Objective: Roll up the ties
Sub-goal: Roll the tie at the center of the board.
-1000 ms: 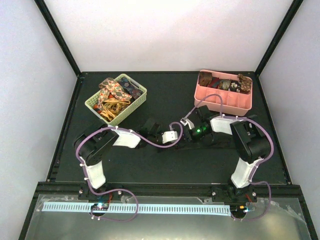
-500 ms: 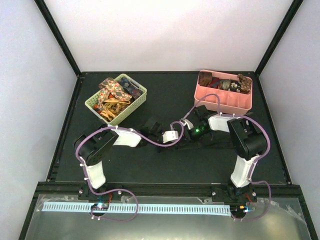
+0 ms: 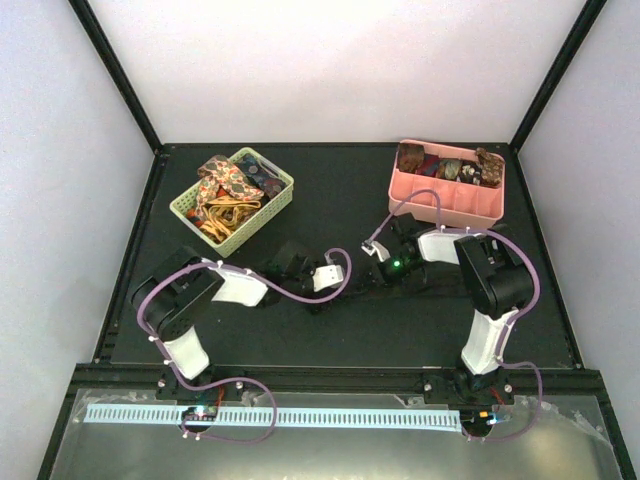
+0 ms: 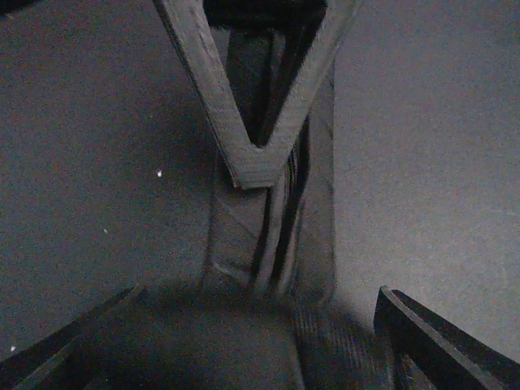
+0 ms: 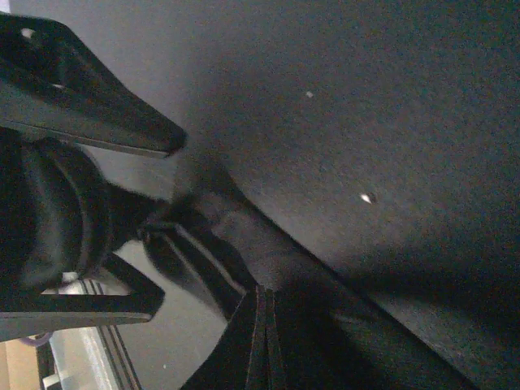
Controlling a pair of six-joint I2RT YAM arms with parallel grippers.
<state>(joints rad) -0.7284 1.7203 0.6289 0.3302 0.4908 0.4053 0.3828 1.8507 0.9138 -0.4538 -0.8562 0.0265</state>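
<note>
A dark tie (image 4: 313, 211) lies as a flat strip on the black mat; it barely shows in the top view. Its near end is wound into a dark coil (image 4: 219, 341), seen again as the coil (image 5: 49, 211) in the right wrist view. My left gripper (image 4: 244, 349) stands open, with one finger on each side of the coil. My right gripper (image 5: 264, 296) is shut, its tips down on the tie strip (image 5: 260, 252); I see no fabric between them. The two grippers, left (image 3: 345, 285) and right (image 3: 366, 277), face each other mid-table.
A green basket (image 3: 275, 205) at the back left holds loose patterned ties (image 3: 225, 180). A pink bin (image 3: 440, 212) at the back right holds rolled ties (image 3: 445, 168). Purple cables loop off both arms. Black frame rails edge the mat.
My left gripper has opened and its arm has drawn back to the left a little. The right gripper closed and stays on the tie.
</note>
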